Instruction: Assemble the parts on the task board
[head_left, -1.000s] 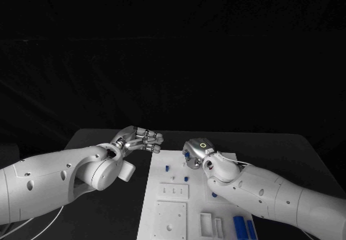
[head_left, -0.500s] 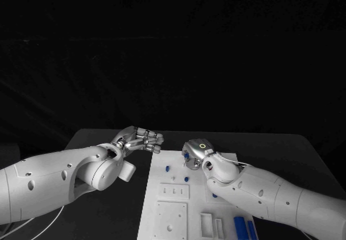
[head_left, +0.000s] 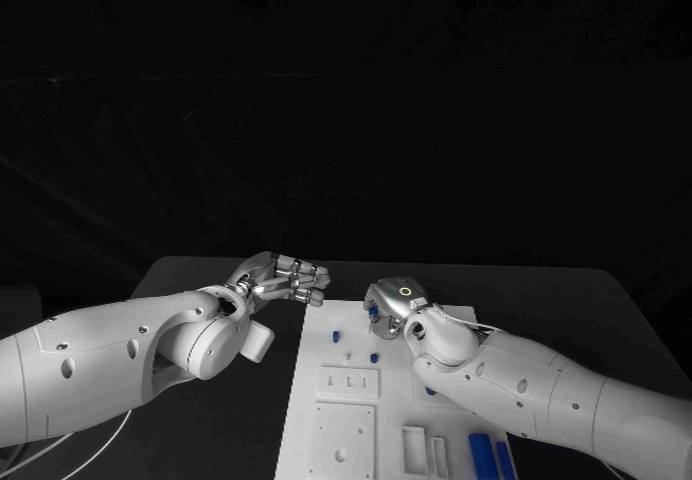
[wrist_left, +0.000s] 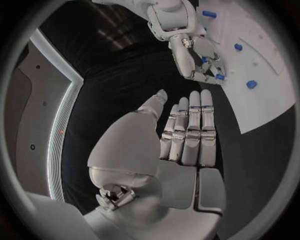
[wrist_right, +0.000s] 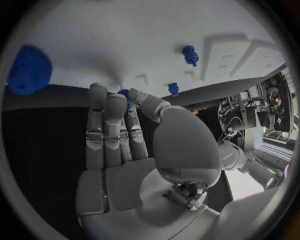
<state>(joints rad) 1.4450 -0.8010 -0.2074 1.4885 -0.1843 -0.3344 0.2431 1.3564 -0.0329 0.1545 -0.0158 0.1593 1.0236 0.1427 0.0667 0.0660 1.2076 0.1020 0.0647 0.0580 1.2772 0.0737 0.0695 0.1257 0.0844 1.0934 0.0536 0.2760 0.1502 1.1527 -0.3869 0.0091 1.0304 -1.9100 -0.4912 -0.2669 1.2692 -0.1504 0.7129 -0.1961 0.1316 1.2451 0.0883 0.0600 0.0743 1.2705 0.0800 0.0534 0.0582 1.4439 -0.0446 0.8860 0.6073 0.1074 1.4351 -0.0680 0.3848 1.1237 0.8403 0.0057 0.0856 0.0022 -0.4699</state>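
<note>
Presently, right robot hand (head_left: 389, 300) pinching small blue part (wrist_right: 125, 95) over task board (head_left: 346, 400), left robot hand (head_left: 284, 280) partly open, holding nothing.

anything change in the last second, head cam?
Almost nothing. The left hand stayed still, empty, its fingers together. The right hand stayed at the board's far end, fingers on a small blue part. Board and other parts unmoved.

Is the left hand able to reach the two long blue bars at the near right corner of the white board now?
Probably not easily: the left hand hovers off the white task board's far left edge, and the right arm lies across the way to the two long blue bars.
</note>
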